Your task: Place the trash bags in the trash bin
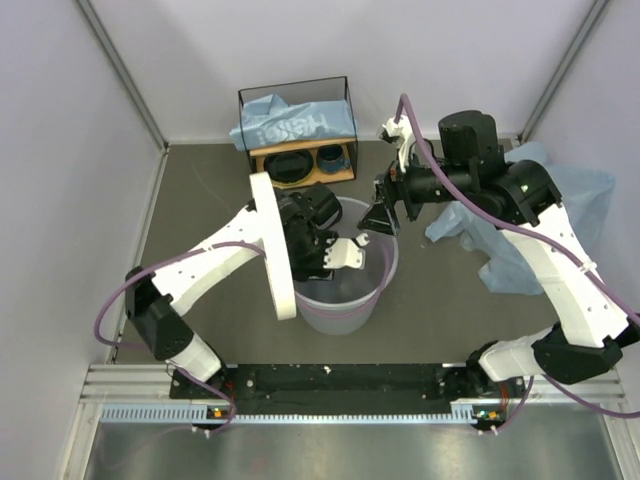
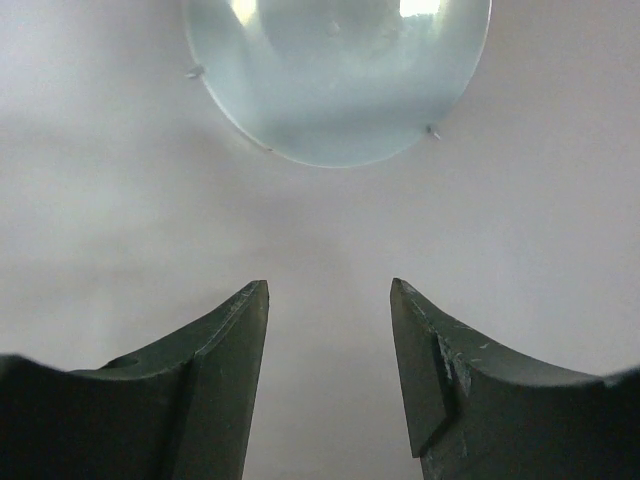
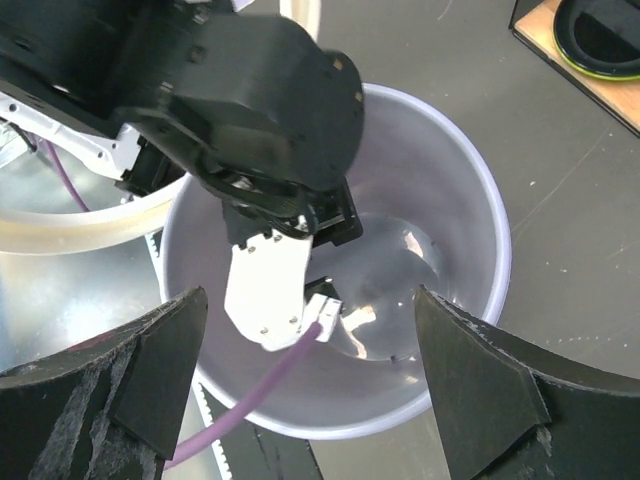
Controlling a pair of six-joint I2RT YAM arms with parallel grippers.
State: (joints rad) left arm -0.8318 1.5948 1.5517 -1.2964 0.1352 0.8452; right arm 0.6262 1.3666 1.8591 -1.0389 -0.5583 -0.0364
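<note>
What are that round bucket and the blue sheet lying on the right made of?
The bucket looks like translucent whitish plastic, smooth and glossy: light glints on its floor. The blue sheet seems to be thin plastic film: crumpled, floppy, slightly see-through.

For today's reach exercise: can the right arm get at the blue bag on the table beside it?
Probably yes: the bag lies bare beside the right arm, whose open fingers hold nothing above the bin.

bin upright mid-table, white ring off, tilted | blue bag draped on shelf | second bag crumpled far right
</note>
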